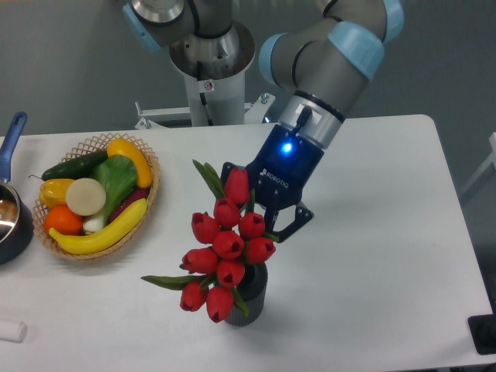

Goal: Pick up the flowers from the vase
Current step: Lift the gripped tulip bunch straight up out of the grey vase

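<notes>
Where hand [258, 208] grips — flowers [225, 248].

The flowers [225, 252] hide the gripper's [260, 225] fingertips and part of the vase [249, 298]; the pot [12, 209] is cut off at the left edge

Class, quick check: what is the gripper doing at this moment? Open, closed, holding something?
Gripper: half closed on the flowers, gripping the bunch just above the vase.
</notes>
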You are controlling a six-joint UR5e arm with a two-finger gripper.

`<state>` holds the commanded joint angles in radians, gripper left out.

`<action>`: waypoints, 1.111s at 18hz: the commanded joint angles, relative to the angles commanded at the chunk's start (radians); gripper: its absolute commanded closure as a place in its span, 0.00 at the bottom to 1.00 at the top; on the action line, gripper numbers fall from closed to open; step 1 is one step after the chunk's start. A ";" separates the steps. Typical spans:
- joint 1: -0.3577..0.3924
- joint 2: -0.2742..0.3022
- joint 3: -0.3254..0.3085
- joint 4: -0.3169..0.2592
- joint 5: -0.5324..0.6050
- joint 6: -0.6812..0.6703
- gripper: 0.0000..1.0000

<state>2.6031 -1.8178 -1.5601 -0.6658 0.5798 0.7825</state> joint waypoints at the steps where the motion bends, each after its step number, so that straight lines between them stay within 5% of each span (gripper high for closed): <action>1: 0.003 0.002 0.006 0.000 0.000 -0.005 0.51; 20: 0.046 0.034 0.055 -0.002 -0.002 -0.088 0.51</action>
<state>2.6492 -1.7841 -1.5048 -0.6673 0.5783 0.6949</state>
